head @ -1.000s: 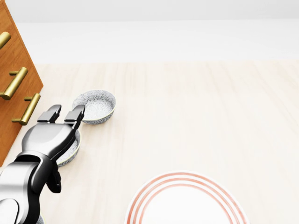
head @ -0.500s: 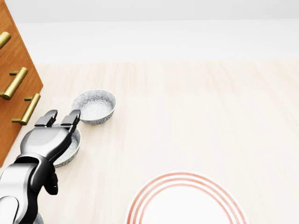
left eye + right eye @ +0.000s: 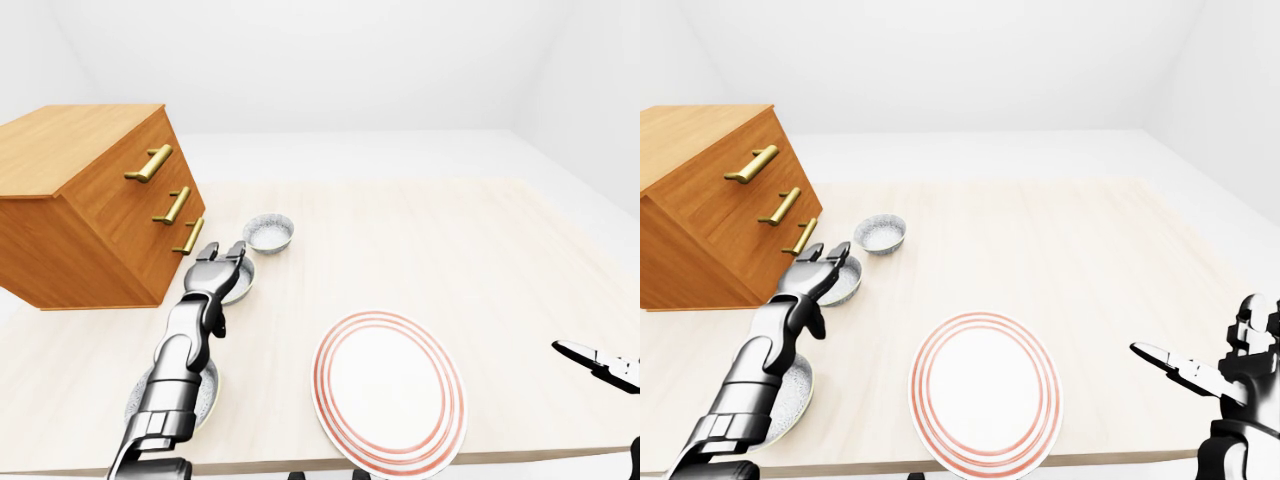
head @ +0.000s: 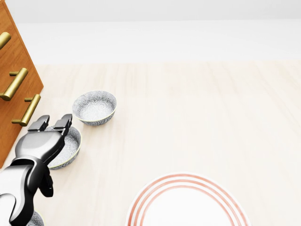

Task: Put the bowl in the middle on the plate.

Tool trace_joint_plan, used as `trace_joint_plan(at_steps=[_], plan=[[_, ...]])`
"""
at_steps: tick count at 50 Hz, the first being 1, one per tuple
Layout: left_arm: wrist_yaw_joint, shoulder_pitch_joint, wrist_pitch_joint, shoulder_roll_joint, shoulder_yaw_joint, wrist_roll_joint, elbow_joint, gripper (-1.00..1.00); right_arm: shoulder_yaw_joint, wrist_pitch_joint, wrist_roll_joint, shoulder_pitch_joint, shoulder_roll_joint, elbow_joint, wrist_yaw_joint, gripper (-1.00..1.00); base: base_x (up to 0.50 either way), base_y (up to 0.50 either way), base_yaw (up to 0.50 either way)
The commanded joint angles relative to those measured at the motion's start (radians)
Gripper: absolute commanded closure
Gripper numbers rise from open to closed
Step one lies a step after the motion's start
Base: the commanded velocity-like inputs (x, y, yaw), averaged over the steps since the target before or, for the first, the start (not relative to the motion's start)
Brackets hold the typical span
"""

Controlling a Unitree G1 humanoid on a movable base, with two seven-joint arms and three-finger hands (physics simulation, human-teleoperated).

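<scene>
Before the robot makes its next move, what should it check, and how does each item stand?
1. Left hand above the middle bowl: ok, over its left rim in the head view.
2. Fingers open: ok, holding nothing.
3. Bowl gripped: not ok, not yet.
4. Red-ringed plate free: ok, nothing on it.
5. Far bowl and near bowl apart from the middle one: ok.
6. Right hand out of the way: ok, open, far right.

We have drawn our left hand [image 4: 40, 141] back: the far bowl [image 4: 94, 107] now lies clear beyond our fingers [image 4: 64, 122], the middle bowl [image 4: 70, 145] beneath them.
</scene>
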Motion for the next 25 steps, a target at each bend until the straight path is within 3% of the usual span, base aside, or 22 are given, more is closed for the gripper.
trace_joint_plan(at_steps=[1, 8, 12, 15, 21, 25], plan=[[0.050, -0.033, 0.003, 0.009, -0.010, -0.016, 0.090, -1.00, 0.002, 0.000, 0.000, 0.002, 0.003, -0.009, 0.005, -1.00, 0.00, 0.00, 0.00], [0.117, -0.048, 0.014, 0.010, -0.022, -0.026, 0.188, -1.00, 0.002, 0.000, -0.003, 0.000, 0.004, 0.000, 0.006, -1.00, 0.00, 0.00, 0.00], [0.135, -0.025, 0.006, 0.004, -0.041, -0.019, 0.211, -1.00, -0.005, 0.000, 0.012, 0.011, 0.009, -0.024, 0.012, -1.00, 0.00, 0.00, 0.00], [0.171, -0.065, 0.001, 0.003, -0.046, -0.020, 0.277, -1.00, -0.005, 0.000, 0.006, 0.004, 0.006, 0.002, 0.014, -1.00, 0.00, 0.00, 0.00], [0.123, -0.114, 0.023, 0.008, -0.048, -0.021, 0.263, -1.00, -0.006, 0.000, 0.003, 0.004, 0.005, 0.005, 0.001, -1.00, 0.00, 0.00, 0.00], [0.141, -0.128, 0.015, 0.010, -0.051, -0.019, 0.302, -1.00, -0.007, 0.000, 0.003, 0.008, 0.009, -0.008, 0.000, -1.00, 0.00, 0.00, 0.00]])
